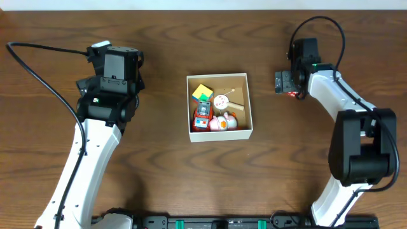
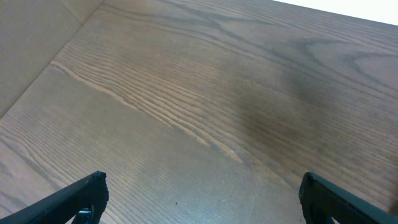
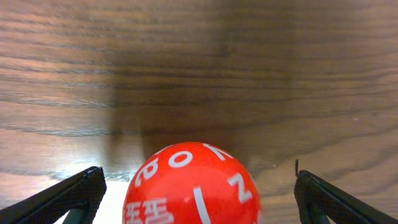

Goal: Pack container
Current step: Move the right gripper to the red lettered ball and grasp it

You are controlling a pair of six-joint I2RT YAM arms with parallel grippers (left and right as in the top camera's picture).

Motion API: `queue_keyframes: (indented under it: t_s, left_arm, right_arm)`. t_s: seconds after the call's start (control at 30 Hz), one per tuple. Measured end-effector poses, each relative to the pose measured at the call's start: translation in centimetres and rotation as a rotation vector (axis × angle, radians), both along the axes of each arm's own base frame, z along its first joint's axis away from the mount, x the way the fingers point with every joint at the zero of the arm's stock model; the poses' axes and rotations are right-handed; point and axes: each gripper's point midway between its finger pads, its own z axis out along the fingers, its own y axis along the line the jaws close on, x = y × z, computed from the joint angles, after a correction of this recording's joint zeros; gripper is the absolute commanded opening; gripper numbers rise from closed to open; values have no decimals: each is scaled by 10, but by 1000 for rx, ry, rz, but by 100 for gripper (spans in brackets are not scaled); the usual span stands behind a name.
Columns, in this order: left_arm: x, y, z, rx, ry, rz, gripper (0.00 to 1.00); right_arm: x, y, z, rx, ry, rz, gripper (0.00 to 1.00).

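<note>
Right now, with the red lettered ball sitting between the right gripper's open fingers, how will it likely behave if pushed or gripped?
The red ball looks round, so a nudge would probably send it rolling across the flat table. Its surface looks smooth, so the fingers may slip unless they close across its middle.

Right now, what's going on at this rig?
The right claw sits open around a red ball with white lettering on the table, to the right of the box. Its fingers don't touch the ball. The box, mid-table, already holds several toys. The left claw is open over bare wood on the other side, handling nothing.
</note>
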Motion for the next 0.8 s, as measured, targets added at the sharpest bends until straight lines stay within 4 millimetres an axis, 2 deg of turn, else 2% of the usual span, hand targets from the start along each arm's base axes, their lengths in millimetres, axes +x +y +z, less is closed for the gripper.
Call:
queue_keyframes:
  t_s: [0.2, 0.3, 0.4, 0.43, 0.7, 0.8]
  left_arm:
    - [0, 0, 0, 0, 0, 0, 98]
    - [0, 0, 0, 0, 0, 0, 98]
    - [0, 0, 0, 0, 0, 0, 98]
    - [0, 0, 0, 0, 0, 0, 98]
    - [0, 0, 0, 0, 0, 0, 98]
    - [0, 0, 0, 0, 0, 0, 98]
  right_arm:
    - [0, 0, -9, 4, 15, -3, 74]
    - [0, 1, -9, 7, 13, -3, 45]
    - [0, 1, -9, 8, 13, -4, 11]
    - [0, 1, -9, 7, 13, -5, 3]
    - [-2, 1, -5, 9, 13, -7, 1]
    - [-3, 2, 9, 16, -5, -5, 1]
